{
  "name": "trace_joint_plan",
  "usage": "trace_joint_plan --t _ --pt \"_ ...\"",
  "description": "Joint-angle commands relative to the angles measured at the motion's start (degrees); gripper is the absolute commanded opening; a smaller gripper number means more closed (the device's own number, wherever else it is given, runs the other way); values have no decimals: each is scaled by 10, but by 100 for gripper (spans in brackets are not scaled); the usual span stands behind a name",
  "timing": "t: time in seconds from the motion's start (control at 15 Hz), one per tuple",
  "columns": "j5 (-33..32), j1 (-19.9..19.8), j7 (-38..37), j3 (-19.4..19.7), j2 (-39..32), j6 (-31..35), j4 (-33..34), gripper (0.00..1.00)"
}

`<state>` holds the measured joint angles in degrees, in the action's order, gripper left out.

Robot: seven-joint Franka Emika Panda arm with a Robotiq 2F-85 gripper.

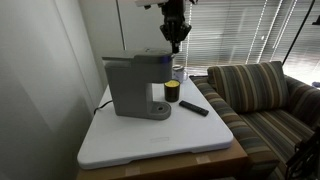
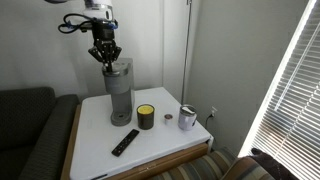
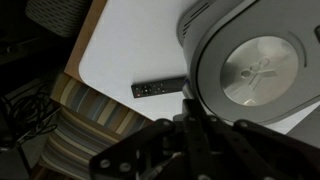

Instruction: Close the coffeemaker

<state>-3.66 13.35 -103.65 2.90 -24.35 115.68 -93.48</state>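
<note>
The grey boxy coffeemaker [image 1: 130,85] stands at the back of the white table [image 1: 150,142] and shows in both exterior views [image 2: 120,95]. Its top lid looks flat and level. The wrist view looks down on its rounded top with a silver disc [image 3: 250,65]. My gripper [image 1: 176,44] hangs just above the brew-head end of the top [image 2: 105,60]. Its fingers [image 3: 195,125] are pressed together and hold nothing. I cannot tell whether they touch the lid.
A yellow-and-black cup [image 1: 172,93] [image 2: 146,117] stands by the drip base. A flat black remote [image 1: 194,107] [image 2: 125,142] [image 3: 158,88] lies near the front. A metal cup [image 2: 187,119] stands to one side. A striped sofa [image 1: 265,100] adjoins the table.
</note>
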Motion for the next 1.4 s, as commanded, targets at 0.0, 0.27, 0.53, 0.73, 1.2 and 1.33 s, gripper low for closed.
trace_joint_plan --t 0.0,0.27,0.53,0.73,1.2,1.33 --pt "5 -8 -18 -13 21 33 -54 0" --pt "-7 -11 23 -21 40 6 -34 0" --pt "3 -19 140 -42 54 -31 6 0" --pt "22 -28 242 -53 55 -63 49 0" --pt "18 -28 464 -63 50 -130 120 0" --pt "18 -29 528 -64 46 -138 136 0"
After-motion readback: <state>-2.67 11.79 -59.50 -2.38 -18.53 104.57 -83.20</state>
